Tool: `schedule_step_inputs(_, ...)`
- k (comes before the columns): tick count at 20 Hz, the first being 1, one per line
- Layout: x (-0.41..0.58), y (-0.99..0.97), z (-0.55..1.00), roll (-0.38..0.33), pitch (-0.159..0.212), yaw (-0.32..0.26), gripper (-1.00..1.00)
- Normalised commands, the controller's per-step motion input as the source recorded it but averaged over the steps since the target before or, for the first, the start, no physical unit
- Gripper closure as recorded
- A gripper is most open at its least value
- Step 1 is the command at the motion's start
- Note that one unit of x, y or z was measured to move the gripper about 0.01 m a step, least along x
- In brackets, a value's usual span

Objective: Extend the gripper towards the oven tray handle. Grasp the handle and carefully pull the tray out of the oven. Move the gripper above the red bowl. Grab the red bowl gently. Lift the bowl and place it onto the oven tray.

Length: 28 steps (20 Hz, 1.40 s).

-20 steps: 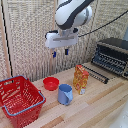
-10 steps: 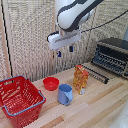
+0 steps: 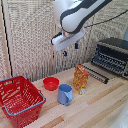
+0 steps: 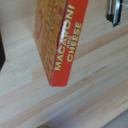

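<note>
Round glossy red bowl (image 3: 50,83) on pale wood.

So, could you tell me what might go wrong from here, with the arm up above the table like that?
The macaroni box stands upright between the gripper and the tray, so a low reach toward the oven could topple it. Later, the blue mug sits close to the red bowl and might get bumped during that grasp.
</note>
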Motion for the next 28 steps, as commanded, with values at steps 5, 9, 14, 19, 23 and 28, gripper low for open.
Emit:
schedule_step_inputs(5,-0.182,-0.35,0.00,-0.328,0.000,0.117,-1.00)
schedule_step_inputs(9,-0.054,-0.44,-0.04,-0.260,-0.011,0.145,-1.00)
schedule_step_inputs(14,0.000,-0.52,-0.17,-0.213,-0.034,0.162,-1.00)
schedule_step_inputs(19,0.000,-0.53,-0.14,-0.215,-0.027,0.155,-1.00)
schedule_step_inputs(23,0.000,-0.54,-0.22,-0.230,0.001,0.137,-1.00)
schedule_step_inputs(28,0.000,-0.56,-0.15,-0.225,-0.010,0.134,-1.00)
